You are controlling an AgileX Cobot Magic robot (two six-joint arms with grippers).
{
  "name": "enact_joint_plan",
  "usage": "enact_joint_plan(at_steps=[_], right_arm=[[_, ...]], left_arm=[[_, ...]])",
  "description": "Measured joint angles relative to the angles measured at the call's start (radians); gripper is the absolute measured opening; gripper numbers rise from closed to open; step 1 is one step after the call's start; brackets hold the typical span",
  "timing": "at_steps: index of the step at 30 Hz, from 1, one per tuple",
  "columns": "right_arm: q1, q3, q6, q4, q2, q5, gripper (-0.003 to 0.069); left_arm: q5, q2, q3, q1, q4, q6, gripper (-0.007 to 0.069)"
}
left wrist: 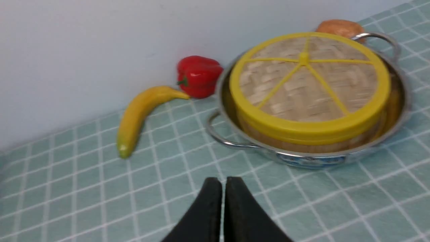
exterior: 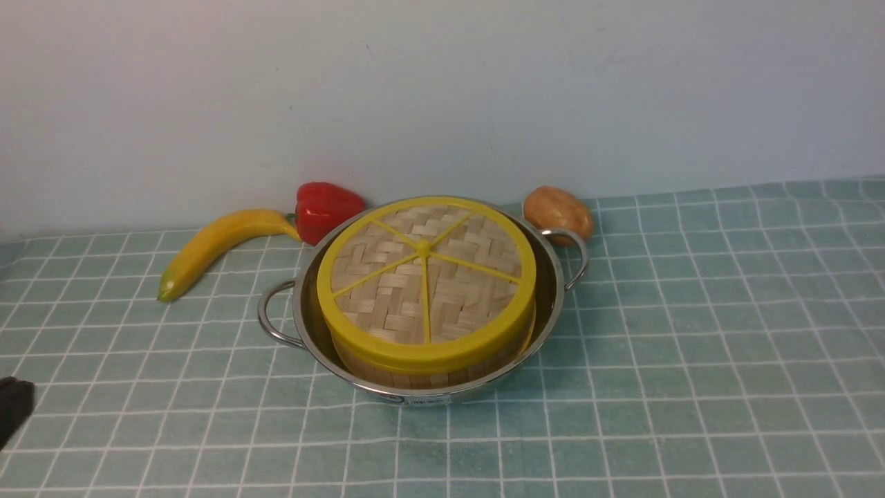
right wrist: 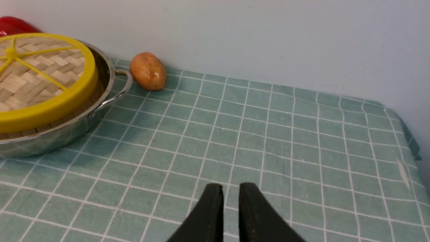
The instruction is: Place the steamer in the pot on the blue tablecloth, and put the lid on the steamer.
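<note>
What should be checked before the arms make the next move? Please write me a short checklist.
Steamer inside the pot: ok.
Lid on top of the steamer: ok.
Pot on the blue tablecloth: ok.
Left gripper holding nothing: ok.
Right gripper holding nothing: ok.
Lid fully seated all around its rim: cannot tell, the far side is hidden.
</note>
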Motion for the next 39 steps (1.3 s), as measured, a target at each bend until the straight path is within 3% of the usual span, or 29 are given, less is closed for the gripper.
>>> enact_joint_plan(at_steps=[6, 11, 15, 23, 39], right_arm=[[0.0, 0.0, 0.002, 0.051, 0.0, 0.0, 0.0129], [0.0, 0.0, 0.002, 0.104, 0.0, -0.002, 0.0145], [0.0, 0.0, 0.002, 0.159, 0.0, -0.003, 0.0159], [0.0, 0.0, 0.002, 0.241, 0.0, -0.003, 0.0181], [0.0, 0.001, 0.002, 0.326, 0.0, -0.003, 0.022]], left_arm=[[-0.171, -0.143, 0.205, 0.232, 0.01, 0.012, 0.0022], [-0.274, -0.315, 0.408, 0.305, -0.002, 0.014, 0.0022], [-0.347, -0.34, 0.523, 0.315, -0.003, 0.015, 0.0033], [-0.425, -0.343, 0.537, 0.315, -0.009, 0.016, 0.0034], [-0.445, -0.343, 0.537, 0.315, -0.008, 0.013, 0.0064]])
